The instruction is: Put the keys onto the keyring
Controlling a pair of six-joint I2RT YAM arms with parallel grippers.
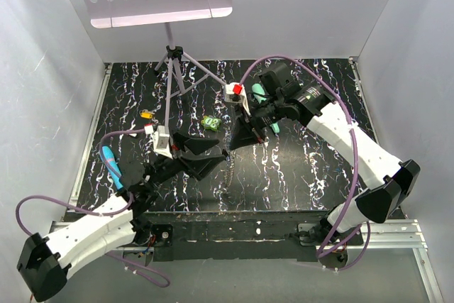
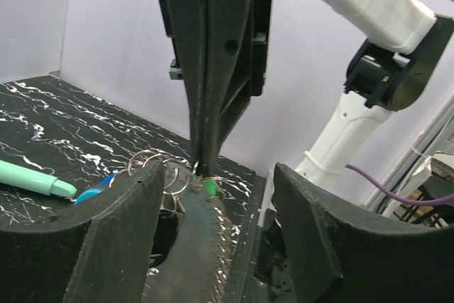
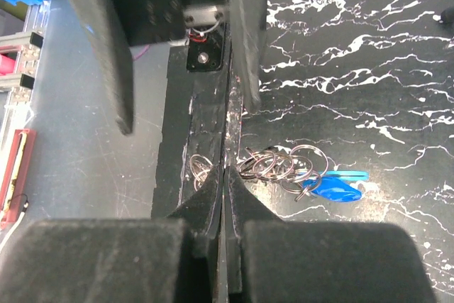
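Keyring [image 3: 278, 164] is hanging in the air at the right gripper's tips, a tangle of thin metal rings. Seen from the right wrist, a blue clasp [image 3: 333, 189] is sitting at its three o'clock end. The rings are showing against the line where the marbled top is meeting a plain dark strip.

The right gripper [image 3: 224, 175] is pointing mostly sideways, slanting down, with its fingers pressed tight together. Its tips are up in the air at the nine o'clock edge of the tangle, and one more loop is showing just past them at nine o'clock. The tips are nipping a ring.

The left gripper [image 3: 189, 115] is facing it, fingers standing wide apart and holding nothing, with the right gripper's tips sitting in line with the gap. From the left wrist, a small green spot [image 2: 209, 188] is showing just below those tips, too blurred to name.

From above, the yellow key [image 1: 147, 113] is lying at ten o'clock on the table, well apart from the keyring and both grippers. A green block [image 1: 209, 123] is sitting near the left gripper, at its twelve o'clock. A teal pen [image 1: 112, 164] is lying at nine o'clock beside the left arm. A tripod stand [image 1: 170, 54] is standing at twelve o'clock by the back wall.
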